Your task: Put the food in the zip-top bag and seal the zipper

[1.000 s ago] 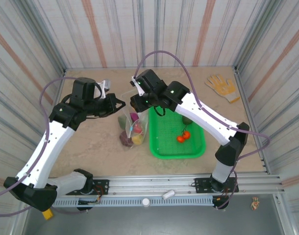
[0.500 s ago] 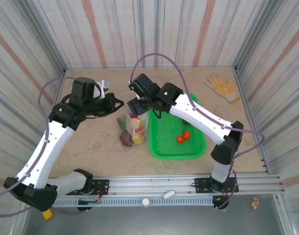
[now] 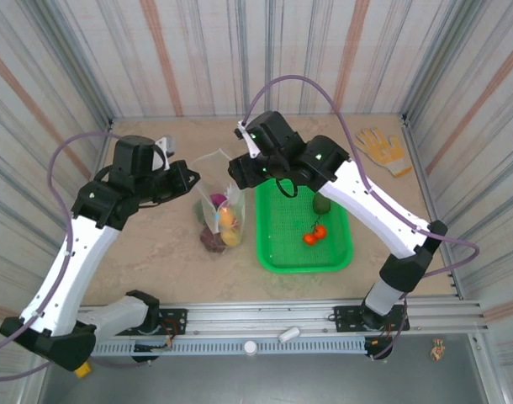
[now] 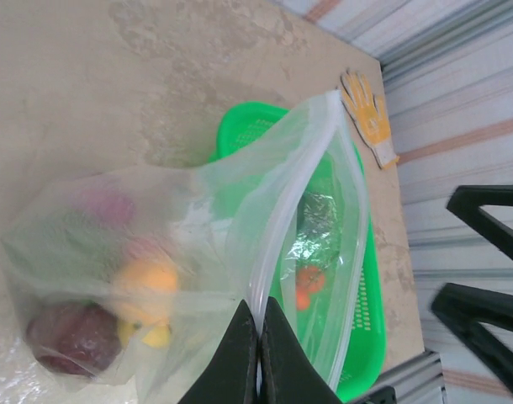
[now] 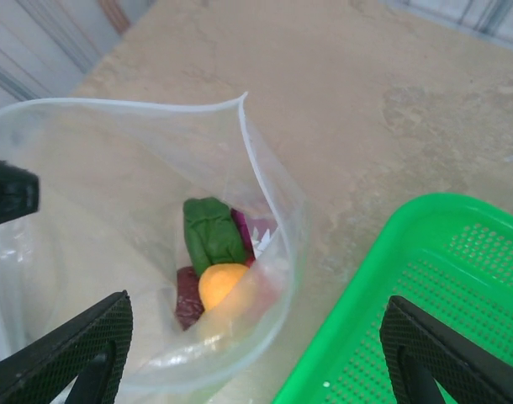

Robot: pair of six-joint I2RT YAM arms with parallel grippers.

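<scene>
The bag (image 4: 181, 210) is thin, clear plastic film, glossy and creased, with a stiffer whitish seal strip (image 4: 283, 200) along its mouth. The toy food (image 5: 221, 284) inside is smooth moulded plastic with a slight sheen. The basket (image 3: 300, 267) is bright green rigid plastic with a fine mesh floor, the table (image 3: 156, 244) has a mottled beige, matt, stone-like finish, the walls (image 3: 198, 59) look like striped cloth or wallpaper, the glove (image 3: 381, 150) is knitted cloth, and the right gripper (image 5: 256, 299) has black, matt, cross-hatched fingers (image 5: 80, 349).
</scene>
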